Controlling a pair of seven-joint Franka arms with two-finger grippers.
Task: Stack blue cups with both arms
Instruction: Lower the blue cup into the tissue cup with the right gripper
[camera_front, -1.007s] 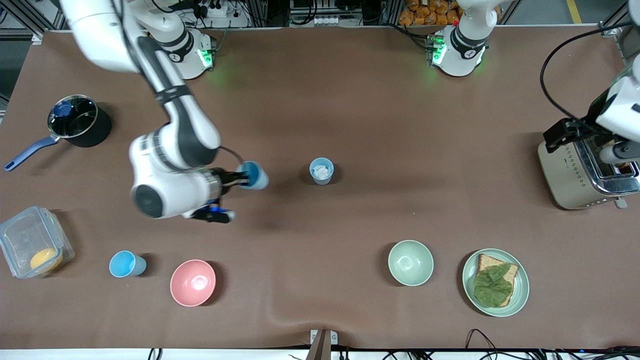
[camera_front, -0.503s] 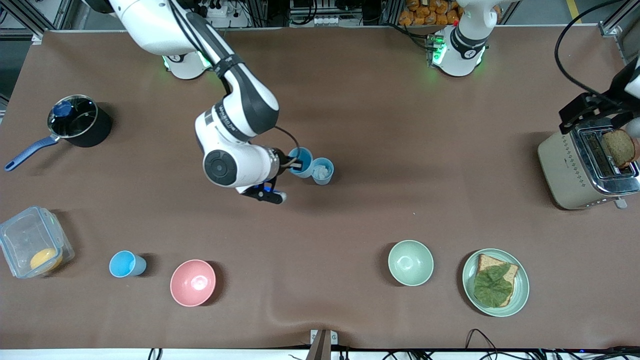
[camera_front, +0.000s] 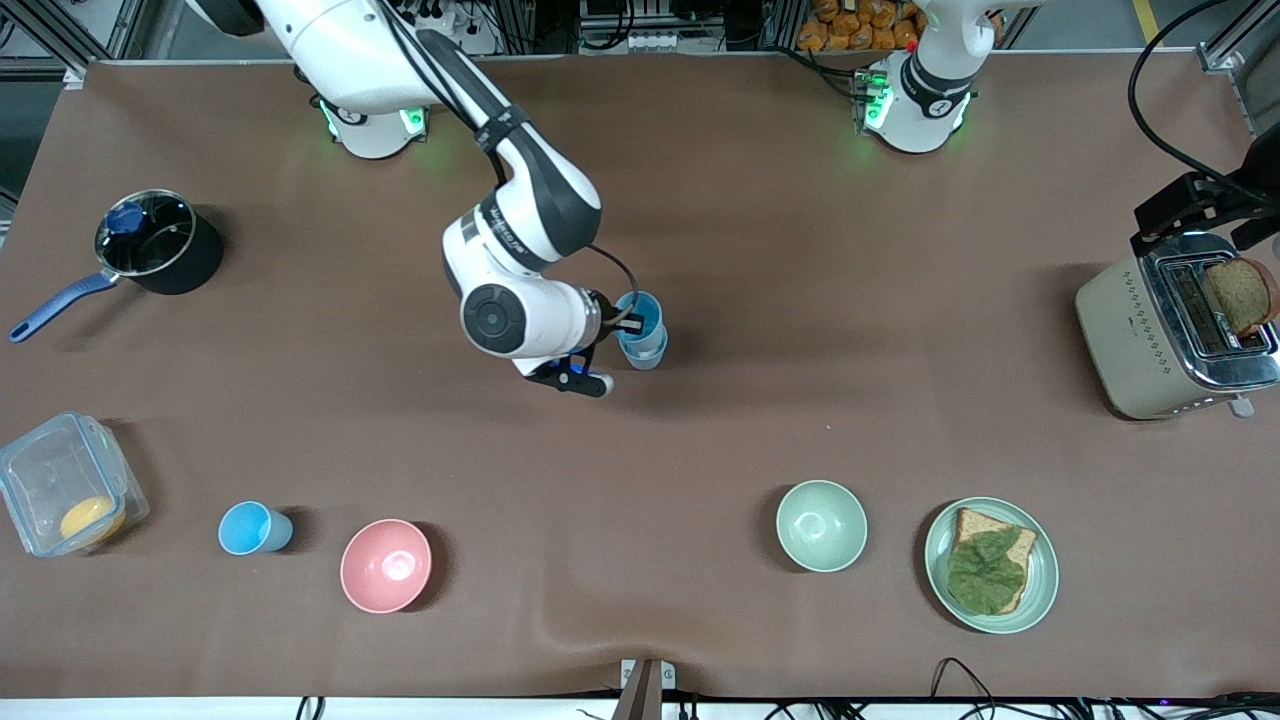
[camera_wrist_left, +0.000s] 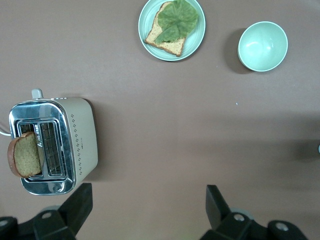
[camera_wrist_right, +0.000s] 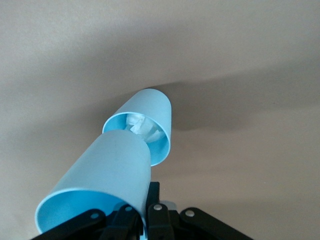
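My right gripper (camera_front: 622, 322) is shut on the rim of a light blue cup (camera_front: 636, 315) and holds it tilted. Its base is at the mouth of a second blue cup (camera_front: 648, 348) that stands mid-table. In the right wrist view the held cup (camera_wrist_right: 107, 180) points into the standing cup (camera_wrist_right: 155, 112), which has crumpled white paper (camera_wrist_right: 141, 127) inside. The right gripper (camera_wrist_right: 147, 207) pinches the cup wall. A third blue cup (camera_front: 255, 527) stands beside the pink bowl (camera_front: 385, 565). My left gripper (camera_wrist_left: 146, 207) is open and empty, high over the table beside the toaster (camera_wrist_left: 60, 145).
A black pot (camera_front: 150, 240) and a clear box (camera_front: 65, 495) stand at the right arm's end. A pale green bowl (camera_front: 821, 525) and a plate with bread and lettuce (camera_front: 990, 565) lie near the front camera. The toaster (camera_front: 1170, 335) holds a bread slice (camera_front: 1240, 295).
My right arm has carried the held cup across to the standing cup and now has it at that cup's mouth. My left arm has risen a little further above the toaster, leaving the slice in it.
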